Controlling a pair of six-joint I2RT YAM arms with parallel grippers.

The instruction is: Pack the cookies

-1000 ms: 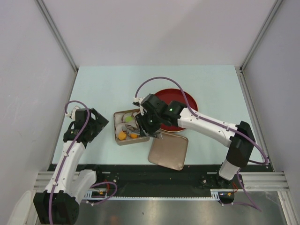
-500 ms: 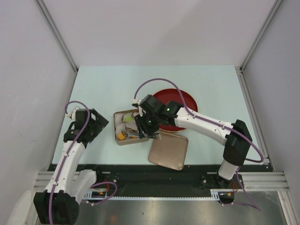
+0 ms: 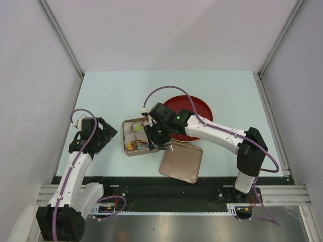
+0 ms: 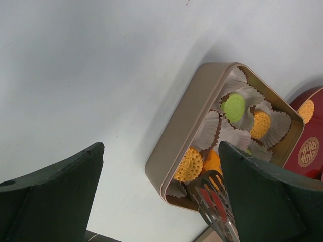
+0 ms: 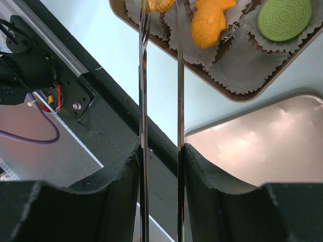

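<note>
The cookies lie in white paper cups inside the tan tin: green ones, a fish-shaped orange one and round orange ones. One more orange cookie sits on the red plate. My right gripper is shut on metal tongs, whose tips reach into the tin's near end around an orange cookie, cut off by the frame edge. My left gripper stands open and empty, left of the tin and apart from it.
The tin's lid lies flat just right of and nearer than the tin. The black base rail runs along the table's near edge. White walls and metal posts enclose the table on three sides.
My right arm has come down a little, bringing the tongs further over the tin's near end. The left arm has stayed still.
</note>
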